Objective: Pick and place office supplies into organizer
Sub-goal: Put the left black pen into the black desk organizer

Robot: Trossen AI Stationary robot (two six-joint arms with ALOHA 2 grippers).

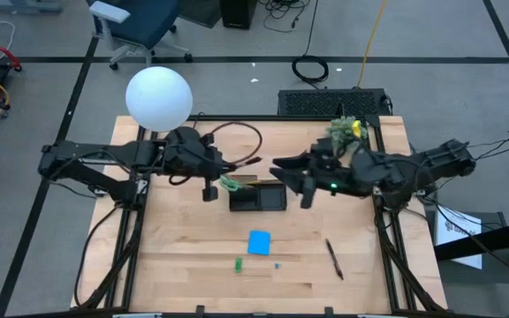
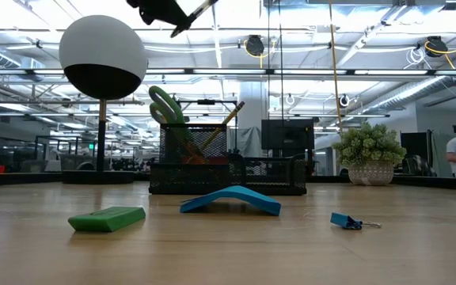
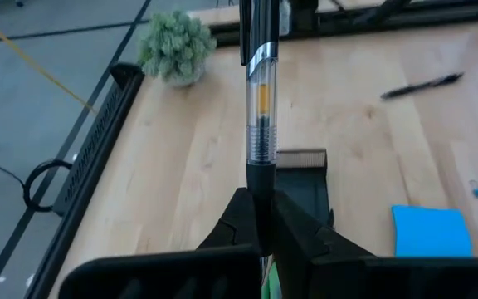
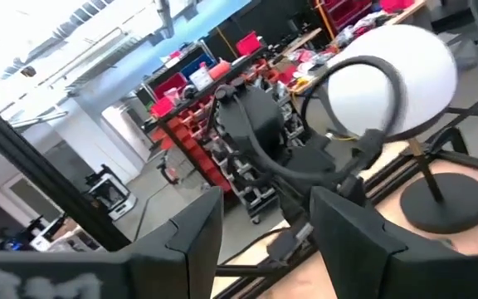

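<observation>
My left gripper (image 1: pixel 223 165) hangs above the table, just left of the black organizer (image 1: pixel 257 196), shut on a clear-barrelled pen (image 3: pixel 260 100). The low view shows this gripper (image 2: pixel 161 9) high up, with the pen (image 2: pixel 199 13) sticking out of it. Green-handled scissors (image 2: pixel 165 107) and pencils stand in the organizer (image 2: pixel 228 170). My right gripper (image 1: pixel 278 166) is open with nothing between its fingers, above the organizer's far right. On the table lie a blue note pad (image 1: pixel 260 242), a green piece (image 1: pixel 238 263) and a black pen (image 1: pixel 334 258). My left gripper pinches the pen between its two fingers at the black grip section (image 3: pixel 260 178), at the pen's near end. The pen runs straight on from the fingers, in line with them, toward the table's right. It is lifted clear, slanting above the organizer.
A white globe lamp (image 1: pixel 158 97) stands at the far left and a potted plant (image 1: pixel 345 131) at the far right. A small blue binder clip (image 2: pixel 347 221) lies near the note pad (image 2: pixel 230 199). Bare wood stretches along the near edge.
</observation>
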